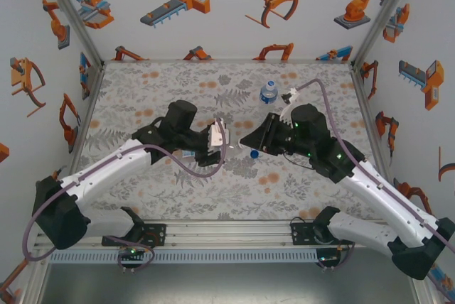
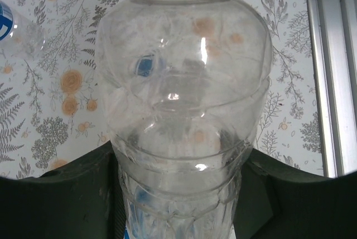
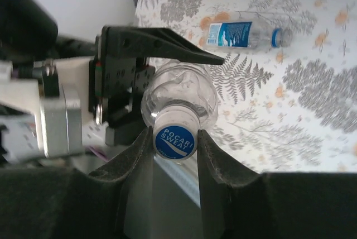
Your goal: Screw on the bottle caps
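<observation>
1. The left tool (image 1: 220, 137), just left of centre in the top view, is closed around the body of a clear bottle (image 2: 184, 110). The bottle is held off the bench (image 1: 142, 84), with its neck turned toward the other arm.
2. In the right wrist view, the right tool (image 3: 175, 133) sits low and centre. Its two fingers press on opposite sides of the blue cap (image 3: 174, 140), which sits on that bottle's mouth, so the tool is gripping the cap.
3. A second bottle (image 3: 245, 34) with a blue-and-white label lies on its side in the upper right of the right wrist view. Its own cap is off, and it is well apart from both tools.
4. The step in hand looks like threading the cap. How far the cap is turned down cannot be told.
5. The held bottle looks empty and thin-walled, so it is probably light, springy and easy to crush. Its ribbed waist, where the left tool grips, is likely the stiffest place to hold it.
6. The cap is small, hard and smooth-topped. Its rim is the place to pinch, squarely across the middle, or it may slip or cross-thread.
</observation>
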Robot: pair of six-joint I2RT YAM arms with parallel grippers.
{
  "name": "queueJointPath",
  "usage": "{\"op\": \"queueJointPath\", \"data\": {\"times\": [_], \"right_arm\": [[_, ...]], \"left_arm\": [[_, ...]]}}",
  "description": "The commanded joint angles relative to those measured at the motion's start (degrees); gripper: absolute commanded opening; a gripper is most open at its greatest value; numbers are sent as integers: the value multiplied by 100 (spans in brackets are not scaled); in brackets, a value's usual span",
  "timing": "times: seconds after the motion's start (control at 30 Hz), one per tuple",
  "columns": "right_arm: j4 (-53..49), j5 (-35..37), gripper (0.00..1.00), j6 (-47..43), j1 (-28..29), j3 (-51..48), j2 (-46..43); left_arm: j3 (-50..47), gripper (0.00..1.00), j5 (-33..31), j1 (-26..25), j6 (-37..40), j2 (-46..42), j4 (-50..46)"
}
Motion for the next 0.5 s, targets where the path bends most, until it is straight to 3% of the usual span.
{"op": "queueJointPath", "data": {"times": [0.0,0.13,0.33,0.47], "right_arm": [[154,559,0,1295,66,-52,88],[684,334,2,710,64,-124,71],[597,212,45,-1581,57,207,-218],[731,-479,51,-3623,61,327,-527]], "left_arm": [[124,0,569,-151,74,79,730],[204,0,591,-146,48,140,699],[263,0,613,-148,162,56,370],[284,0,679,-146,236,-14,141]]}}
